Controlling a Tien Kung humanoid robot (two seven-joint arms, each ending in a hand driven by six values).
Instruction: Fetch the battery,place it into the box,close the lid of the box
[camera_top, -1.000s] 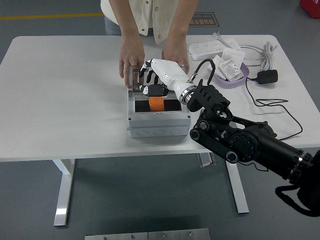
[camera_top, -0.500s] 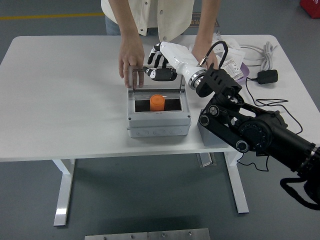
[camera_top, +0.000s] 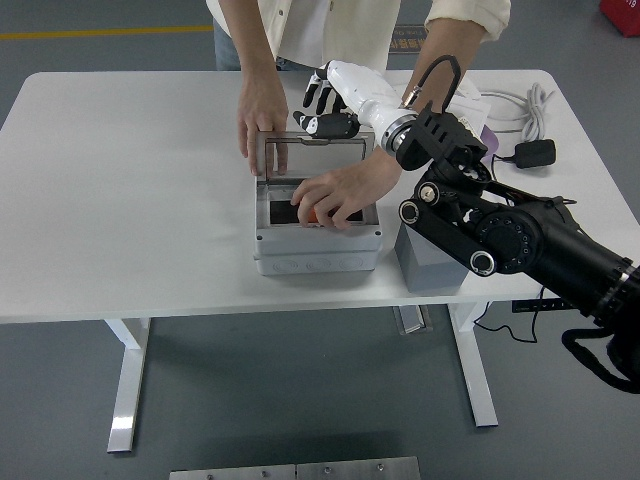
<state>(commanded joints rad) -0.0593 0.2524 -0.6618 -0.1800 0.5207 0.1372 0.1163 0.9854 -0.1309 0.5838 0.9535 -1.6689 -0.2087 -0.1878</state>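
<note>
The grey box stands mid-table with its clear lid raised upright at the back. The orange battery lies inside, mostly covered by a person's hand that reaches into the box. The person's other hand rests on the lid's left top corner. My right hand, white with black fingers, hovers just behind the lid's top edge. Its fingers are loosely bent and hold nothing. My left arm is out of view.
A grey block stands right of the box under my right arm. A purple tray, a black adapter with its cable and a white cord lie at the back right.
My right hand has lifted out of the box and moved back to the lid's top edge, leaving the battery inside. The person's hand has come down into the box over the battery.
</note>
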